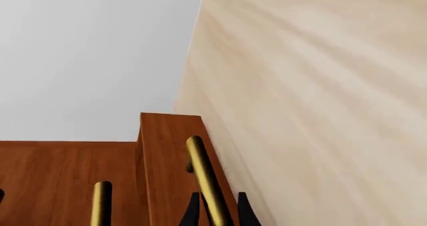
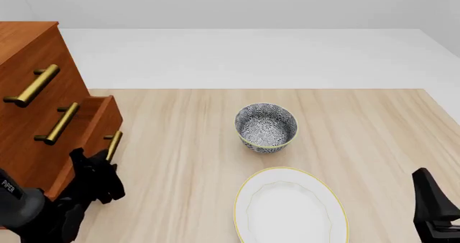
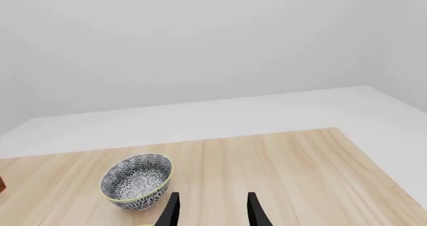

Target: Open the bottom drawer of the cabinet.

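Observation:
The reddish-brown cabinet (image 2: pixel 29 54) stands at the table's left edge. Its bottom drawer (image 2: pixel 97 125) sticks out a little past the two upper drawer fronts. My left gripper (image 2: pixel 106 159) is shut on the bottom drawer's brass bar handle (image 2: pixel 113 145). In the left wrist view the black fingers (image 1: pixel 191 211) flank that handle (image 1: pixel 203 173) against the protruding drawer front (image 1: pixel 163 151). My right gripper (image 2: pixel 425 181) hangs at the near right of the table, open, with nothing between its fingers (image 3: pixel 253 208).
A blue-and-white patterned bowl (image 2: pixel 266 127) sits mid-table, also seen in the right wrist view (image 3: pixel 137 181). A white plate with a yellow rim (image 2: pixel 291 208) lies in front of it. The middle drawer's handle (image 2: pixel 59 123) and the top one (image 2: pixel 32 85) project above my left gripper.

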`<state>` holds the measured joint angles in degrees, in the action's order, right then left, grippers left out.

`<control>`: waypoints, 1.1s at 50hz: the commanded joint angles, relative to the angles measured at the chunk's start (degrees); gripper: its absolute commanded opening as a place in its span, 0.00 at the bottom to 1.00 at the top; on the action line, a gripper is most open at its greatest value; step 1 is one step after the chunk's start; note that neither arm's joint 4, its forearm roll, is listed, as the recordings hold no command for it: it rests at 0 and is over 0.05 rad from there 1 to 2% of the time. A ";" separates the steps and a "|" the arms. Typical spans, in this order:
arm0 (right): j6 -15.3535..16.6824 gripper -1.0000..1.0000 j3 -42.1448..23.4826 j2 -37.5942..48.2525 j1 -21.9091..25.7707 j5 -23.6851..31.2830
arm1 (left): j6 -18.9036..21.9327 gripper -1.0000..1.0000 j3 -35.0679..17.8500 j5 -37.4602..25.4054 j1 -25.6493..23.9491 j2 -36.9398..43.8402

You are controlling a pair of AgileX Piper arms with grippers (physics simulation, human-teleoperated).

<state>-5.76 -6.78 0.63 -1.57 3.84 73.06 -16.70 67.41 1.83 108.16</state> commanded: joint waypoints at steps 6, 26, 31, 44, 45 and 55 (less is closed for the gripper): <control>-0.18 1.00 -0.37 0.97 -0.03 -0.68 | 0.83 0.00 -0.03 2.48 -6.85 -1.60; -0.42 1.00 -1.28 4.53 -0.11 -3.40 | 0.79 0.00 -1.09 2.48 -11.46 -1.17; -0.46 1.00 -1.51 5.40 -0.09 -4.06 | 0.93 0.00 -1.30 2.48 -12.24 -1.09; -0.55 1.00 -1.91 5.49 -0.04 -3.80 | 0.74 0.00 -0.92 2.47 -14.46 -1.48; -0.55 1.00 -1.95 5.47 -0.03 -3.75 | 0.82 0.00 -0.96 2.47 -14.59 -1.48; -0.60 1.00 -2.25 5.65 -0.02 -3.61 | 0.76 0.00 -0.89 2.47 -16.27 -1.43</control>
<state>-6.30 -8.71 6.11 -1.61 0.09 73.03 -16.05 67.80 -9.94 107.65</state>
